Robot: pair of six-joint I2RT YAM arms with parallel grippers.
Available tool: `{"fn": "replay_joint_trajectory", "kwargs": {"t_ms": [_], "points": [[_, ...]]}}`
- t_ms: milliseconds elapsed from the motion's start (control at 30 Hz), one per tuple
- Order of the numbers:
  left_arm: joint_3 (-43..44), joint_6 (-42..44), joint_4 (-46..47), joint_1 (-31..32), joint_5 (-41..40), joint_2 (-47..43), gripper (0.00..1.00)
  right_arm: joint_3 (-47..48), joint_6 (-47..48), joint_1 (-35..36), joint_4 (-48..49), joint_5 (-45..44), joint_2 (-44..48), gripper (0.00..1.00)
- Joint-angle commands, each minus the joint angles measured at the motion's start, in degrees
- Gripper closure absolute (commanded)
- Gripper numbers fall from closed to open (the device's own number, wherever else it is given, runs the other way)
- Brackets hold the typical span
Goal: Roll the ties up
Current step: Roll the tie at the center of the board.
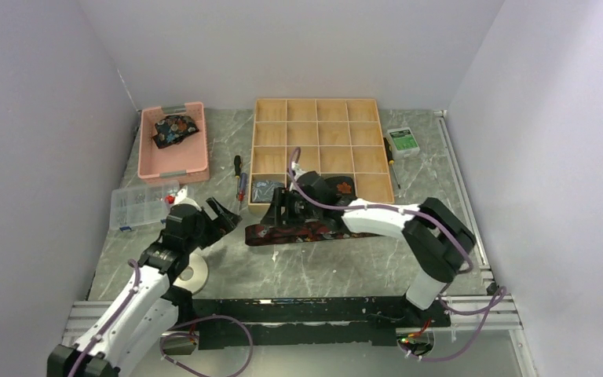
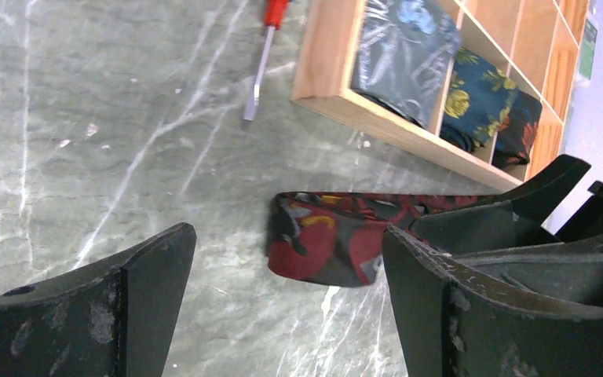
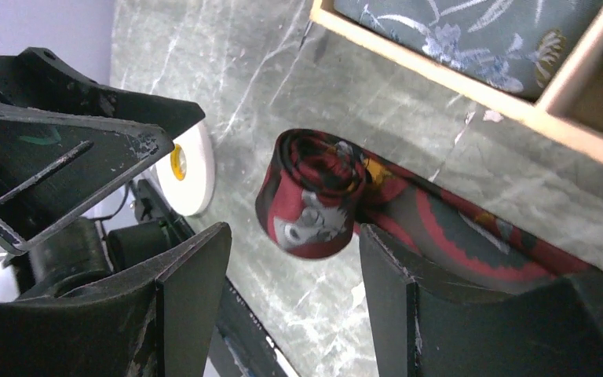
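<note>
A maroon-and-black floral tie [image 1: 314, 232] lies flat in front of the wooden organizer [image 1: 322, 110], its left end curled into a small roll [image 3: 314, 196]. My right gripper [image 3: 294, 232] hovers over that end, open, the roll just beyond its fingertips and nothing between them. My left gripper [image 2: 286, 236] stands wide open to the roll's left [image 2: 326, 247], apart from it. Rolled ties sit in the organizer's front cells: a grey-blue one [image 2: 404, 51], a dark blue one [image 2: 479, 98] and a dark red one [image 2: 518, 129]. Another tie [image 1: 175, 129] lies loose in the pink bin [image 1: 151, 161].
Two screwdrivers [image 1: 239, 181] lie left of the organizer, a third [image 1: 391, 151] and a green-white box [image 1: 403, 141] to its right. A clear parts box [image 1: 143, 206] and a white tape roll [image 1: 195, 271] sit by the left arm.
</note>
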State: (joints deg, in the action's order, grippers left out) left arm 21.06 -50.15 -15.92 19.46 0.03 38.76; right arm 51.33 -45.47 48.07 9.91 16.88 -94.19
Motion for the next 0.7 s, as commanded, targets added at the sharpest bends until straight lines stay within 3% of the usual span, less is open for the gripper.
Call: {"fn": "replay_joint_trajectory", "kwargs": {"t_ms": [0,267,667], "points": [[-2.8,-1.88,10.28,-8.16,15.53,2.8,0.07,6.65,0.21,1.37,-5.02,-1.27,-4.94,0.35],[-5.33,-1.54,18.15,-12.16,22.87,8.55,0.07,9.2,0.53,1.77,-6.6,-1.41,-10.56,0.4],[-8.42,0.03,29.79,-12.08,33.06,19.4,0.13,0.14,-1.07,-0.39,2.49,0.8,-10.17,0.66]]}}
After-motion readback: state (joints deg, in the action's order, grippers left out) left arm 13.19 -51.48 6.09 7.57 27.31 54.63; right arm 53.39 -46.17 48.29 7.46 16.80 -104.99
